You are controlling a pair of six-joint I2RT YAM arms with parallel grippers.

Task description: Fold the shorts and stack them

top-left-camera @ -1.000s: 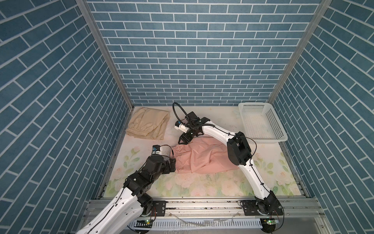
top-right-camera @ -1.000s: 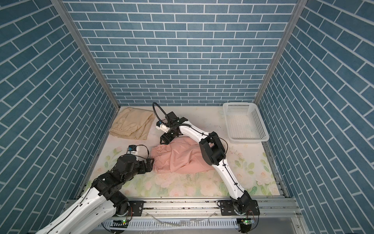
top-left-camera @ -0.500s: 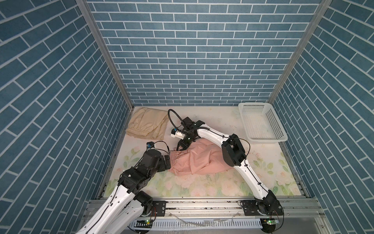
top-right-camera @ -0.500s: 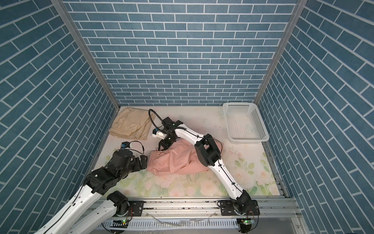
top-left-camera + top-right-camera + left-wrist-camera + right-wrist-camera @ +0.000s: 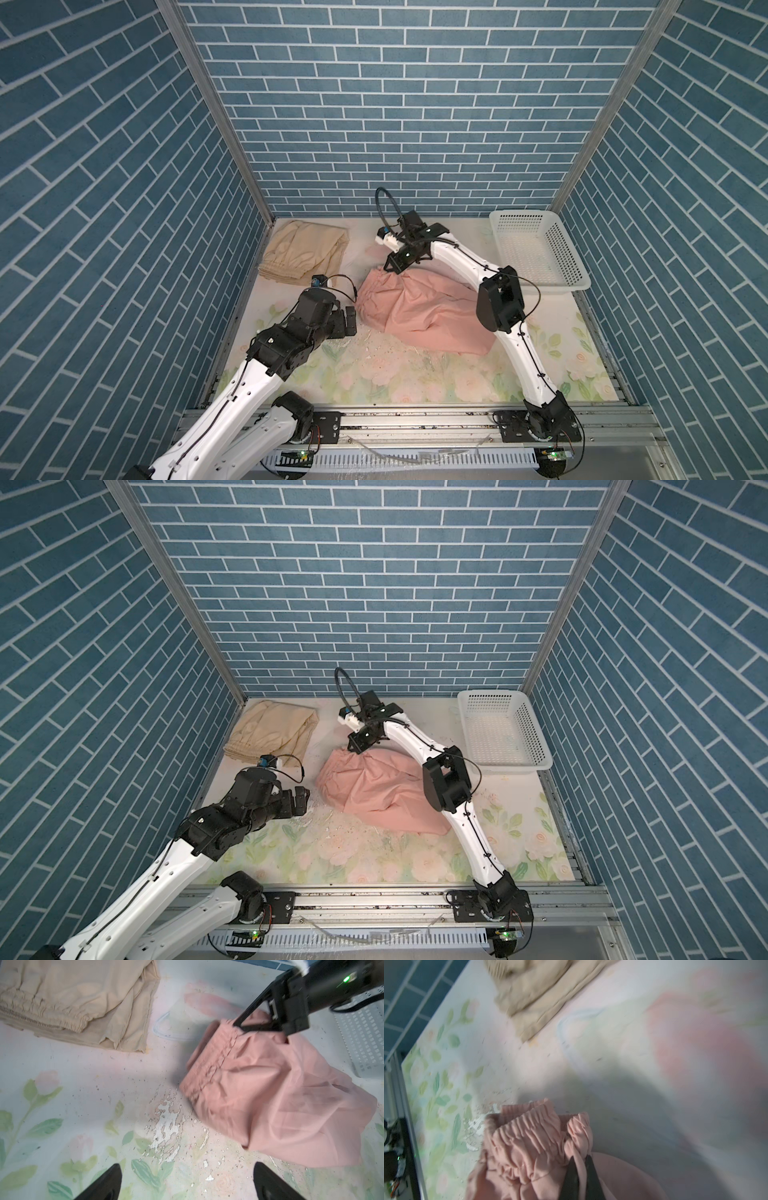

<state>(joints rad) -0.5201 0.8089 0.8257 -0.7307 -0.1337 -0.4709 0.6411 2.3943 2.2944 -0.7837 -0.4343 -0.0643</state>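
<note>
The salmon pink shorts [image 5: 424,309] lie rumpled on the table [image 5: 415,376], between my two sets of fingers. My right fingers [image 5: 580,1160] are pinched together on the gathered waistband, with a fold of pink cloth squeezed between the tips. The waist end rises toward them, and the legs trail away on the table beneath my right arm.

My left fingers [image 5: 351,322] are spread as wide as they go and hold nothing. They sit well above the table, just short of the waistband's other end, near the cloth but apart from it.

The beige shorts [image 5: 303,253] lie folded flat beyond my left fingers, waistband toward me, in the back corner. A strip of bare table separates them from the pink pair.

The white basket [image 5: 557,286] stands well off on the outer side of my right fingers, against the back corner there. Both pairs of shorts lie outside it. Inside I see only its own perforated floor.
</note>
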